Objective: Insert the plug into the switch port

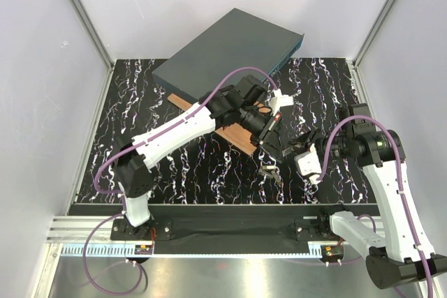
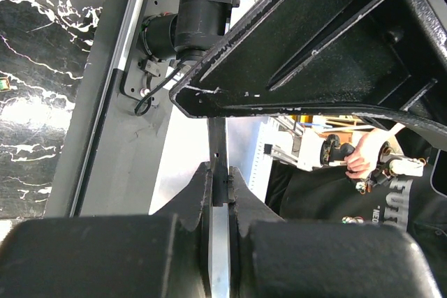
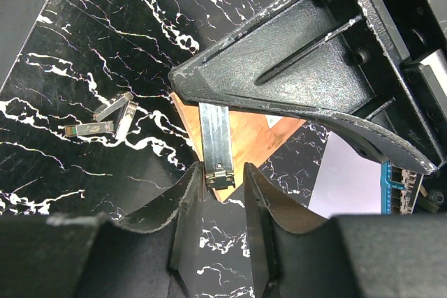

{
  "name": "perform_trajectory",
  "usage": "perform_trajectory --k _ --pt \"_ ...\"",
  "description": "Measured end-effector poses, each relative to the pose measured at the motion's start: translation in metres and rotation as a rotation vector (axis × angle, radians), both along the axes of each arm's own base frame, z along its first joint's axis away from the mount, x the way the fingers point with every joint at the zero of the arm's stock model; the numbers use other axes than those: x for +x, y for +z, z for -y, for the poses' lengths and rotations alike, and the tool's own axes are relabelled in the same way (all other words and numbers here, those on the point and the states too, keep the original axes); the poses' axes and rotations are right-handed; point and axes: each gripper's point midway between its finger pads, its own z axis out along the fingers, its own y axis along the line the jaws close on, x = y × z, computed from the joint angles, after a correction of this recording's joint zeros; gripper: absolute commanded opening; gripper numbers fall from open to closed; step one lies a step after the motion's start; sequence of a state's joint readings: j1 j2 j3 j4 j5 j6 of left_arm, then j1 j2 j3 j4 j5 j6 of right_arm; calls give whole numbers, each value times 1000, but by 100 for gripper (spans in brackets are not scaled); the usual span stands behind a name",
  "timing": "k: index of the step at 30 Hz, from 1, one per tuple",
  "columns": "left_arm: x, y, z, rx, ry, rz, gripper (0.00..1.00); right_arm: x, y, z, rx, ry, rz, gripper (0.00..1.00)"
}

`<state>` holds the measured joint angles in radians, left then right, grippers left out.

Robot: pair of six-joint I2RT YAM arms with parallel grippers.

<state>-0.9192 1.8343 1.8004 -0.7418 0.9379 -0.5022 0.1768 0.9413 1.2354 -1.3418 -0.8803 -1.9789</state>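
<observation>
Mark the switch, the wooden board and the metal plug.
switch (image 1: 229, 47): top external view, middle of its dark top face.
wooden board (image 3: 255, 141): right wrist view, bare brown surface.
metal plug (image 3: 215, 137): right wrist view, middle of its shiny body.

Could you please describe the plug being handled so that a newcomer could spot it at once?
Find the wooden board lying in front of the big teal switch on the marbled black mat. At its near corner, a slim silver plug stands between the fingers of the right gripper. Unlike the similar silver pieces lying loose on the mat, it alone sits between gripper fingers.
</observation>
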Motion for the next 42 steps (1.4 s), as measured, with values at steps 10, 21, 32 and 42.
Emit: perform_trajectory --k 10,21,32,42 --pt "0 0 1 9 6 -10 0 0 -1 1 -5 -1 -2 31" --pt "0 -1 3 21 15 -23 0 -2 -2 0 -6 4 -7 27" --pt "5 4 6 -13 4 46 49 -3 -3 1 -12 0 -11 0" --pt "37 68 2 -192 18 355 64 -19 -5 3 46 -113 -168 0"
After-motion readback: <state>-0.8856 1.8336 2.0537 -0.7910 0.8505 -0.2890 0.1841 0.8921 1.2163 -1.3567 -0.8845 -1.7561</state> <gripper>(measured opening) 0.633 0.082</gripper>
